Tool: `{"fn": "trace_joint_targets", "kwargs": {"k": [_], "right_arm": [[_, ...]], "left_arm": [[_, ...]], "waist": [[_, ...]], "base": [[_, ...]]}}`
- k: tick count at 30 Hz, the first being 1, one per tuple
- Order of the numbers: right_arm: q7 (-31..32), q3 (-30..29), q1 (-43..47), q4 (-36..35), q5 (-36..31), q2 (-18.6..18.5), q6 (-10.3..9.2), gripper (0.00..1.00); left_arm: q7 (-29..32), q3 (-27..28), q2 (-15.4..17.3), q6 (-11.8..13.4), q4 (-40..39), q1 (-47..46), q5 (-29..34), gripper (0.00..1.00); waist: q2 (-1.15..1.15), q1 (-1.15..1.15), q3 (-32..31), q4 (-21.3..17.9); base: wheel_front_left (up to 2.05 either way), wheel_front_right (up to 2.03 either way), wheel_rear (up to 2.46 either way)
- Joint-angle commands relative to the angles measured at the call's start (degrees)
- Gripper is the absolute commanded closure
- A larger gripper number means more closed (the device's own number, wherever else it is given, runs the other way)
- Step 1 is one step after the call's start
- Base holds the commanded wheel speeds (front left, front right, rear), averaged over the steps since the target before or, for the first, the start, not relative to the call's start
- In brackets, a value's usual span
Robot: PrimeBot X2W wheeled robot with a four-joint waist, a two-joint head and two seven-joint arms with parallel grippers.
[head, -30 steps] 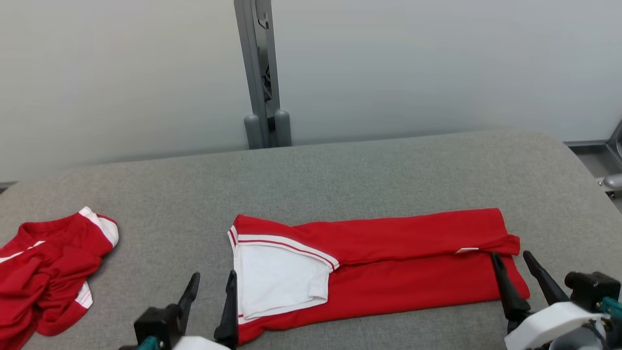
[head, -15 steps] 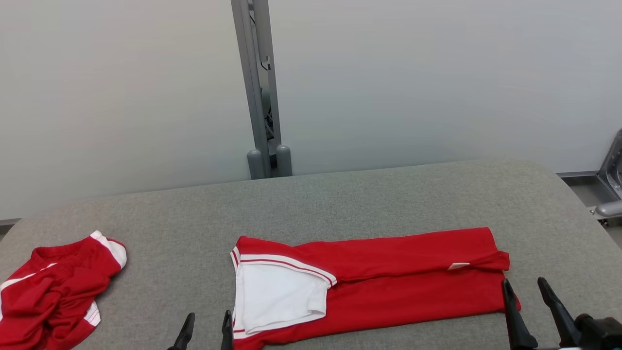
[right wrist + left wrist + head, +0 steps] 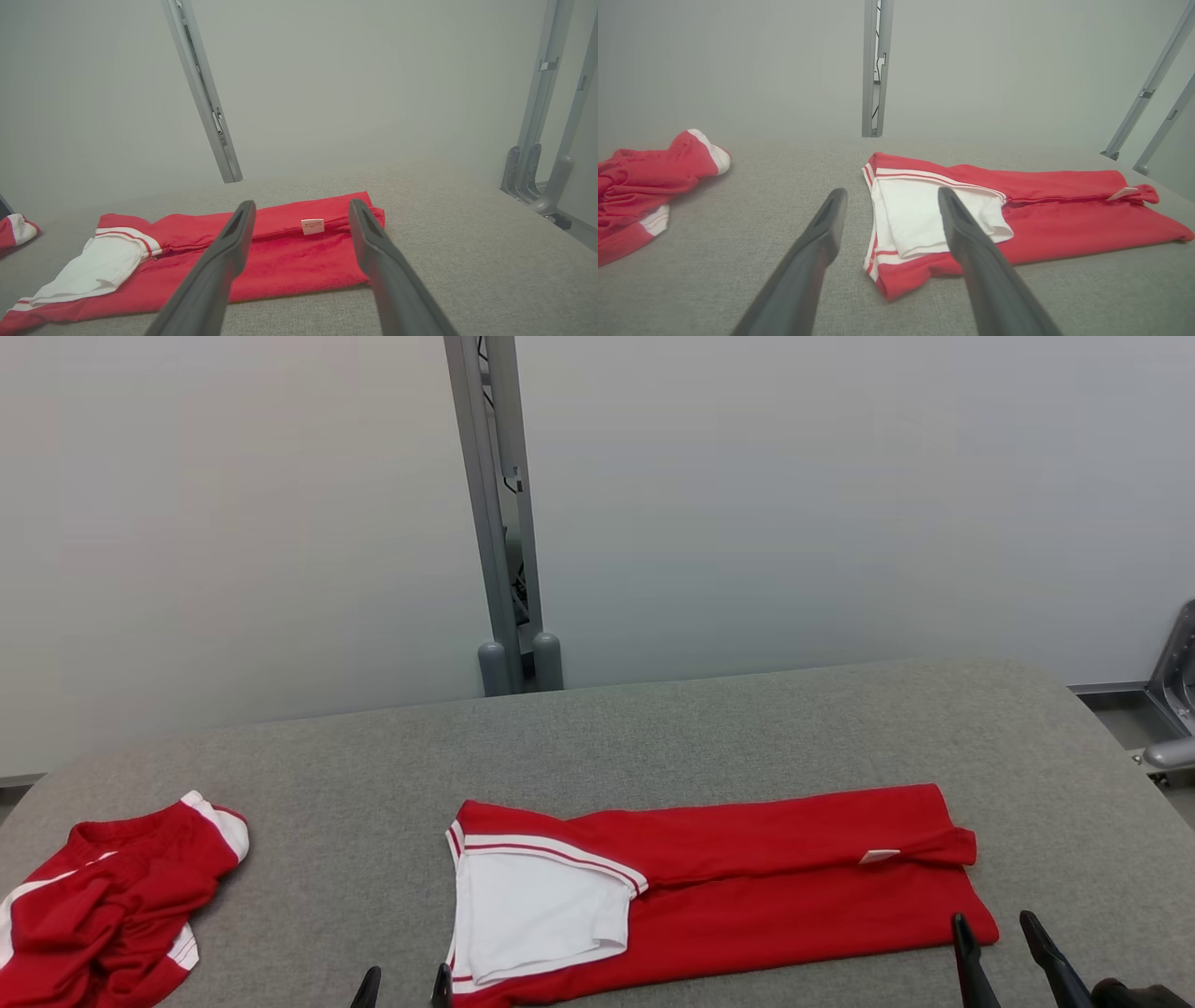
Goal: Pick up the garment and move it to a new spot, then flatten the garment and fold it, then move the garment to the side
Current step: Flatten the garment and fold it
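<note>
A crumpled red garment (image 3: 112,905) with white trim lies heaped at the left edge of the grey padded table (image 3: 653,737). To its right, the left gripper (image 3: 404,987) hangs over the table, fingers spread apart and empty, just beside the sleeve end of the folded red garment (image 3: 747,887). A grey metal post (image 3: 499,523) rises behind the table. The folded garment lies in a long band across the near middle, its white sleeve (image 3: 537,915) uppermost and a small white label (image 3: 879,856) near its right end. There the right gripper (image 3: 994,947) hovers, fingers likewise apart, holding nothing.
</note>
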Motion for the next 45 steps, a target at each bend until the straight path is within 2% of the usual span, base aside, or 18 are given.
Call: {"fn": "trace_joint_targets", "kwargs": {"k": [1, 8, 12, 16, 22, 23, 25, 30, 37, 45], "right_arm": [[-0.25, -0.04, 0.52, 0.02, 0.48, -0.14, -0.02, 0.00], [-0.24, -1.01, -1.19, 1.18, 1.01, -0.42, -0.02, 0.00], [-0.24, -1.25, -3.46, 4.37, 1.95, -0.21, -0.02, 0.00], [-0.23, -3.81, -9.63, 11.57, 3.39, -0.03, -0.02, 0.00], [2.65, -9.71, -21.69, 27.85, 6.84, 0.38, -0.02, 0.00], [2.65, -9.71, -21.69, 27.85, 6.84, 0.38, -0.02, 0.00], [3.60, -12.92, -27.00, 35.25, 6.49, -0.40, -0.02, 0.00], [3.61, -16.85, -34.42, 46.15, 3.63, -1.81, -0.02, 0.00], [2.33, -20.60, -41.46, 55.87, -0.01, -4.04, -0.02, 0.00], [2.17, -23.19, -44.56, 59.56, -2.71, -4.01, -0.02, 0.00]], "left_arm": [[-0.26, 0.59, -0.18, -0.63, 0.32, 0.26, 0.70, 0.00], [-0.26, 1.99, -1.26, -2.00, 0.40, -0.03, 2.62, 0.00], [-0.25, 2.50, -1.76, -2.60, -0.11, -0.24, 3.49, 0.00], [-0.25, 2.20, -2.16, -3.52, -0.02, -0.92, 4.23, 0.00], [-0.25, 1.07, -2.07, -5.09, 1.22, -2.46, 4.92, 0.00], [-0.25, 1.07, -2.07, -5.09, 1.22, -2.46, 4.92, 0.00], [-0.26, 1.00, -1.73, -5.34, 1.28, -3.28, 5.19, 0.00], [-0.23, 0.31, -1.19, -5.65, 1.33, -4.47, 6.02, 0.00], [0.17, -0.79, -0.86, -6.02, 0.88, -6.29, 6.60, 0.00], [0.08, -1.61, -0.62, -6.05, 1.28, -8.70, 7.51, 0.00]], "waist": [[0.00, 0.00, 0.01, 0.06], [0.00, 0.00, 0.59, 0.15], [0.00, 0.00, 1.45, 0.23], [0.00, 0.00, 3.02, 0.21], [0.00, 0.00, 5.94, 1.49], [0.00, 0.00, 5.94, 1.49], [0.00, 0.00, 7.50, 2.34], [0.00, 0.00, 9.53, 3.65], [0.00, 0.00, 12.91, 5.27], [0.00, 0.00, 16.10, 5.94]], "base": [[0.00, 0.00, 0.00], [0.00, 0.00, 0.00], [0.00, 0.00, 0.00], [0.00, 0.00, 0.00], [0.00, 0.00, 0.00], [0.00, 0.00, 0.00], [0.00, 0.00, 0.00], [0.00, 0.00, 0.00], [0.00, 0.00, 0.00], [0.00, 0.00, 0.00]]}}
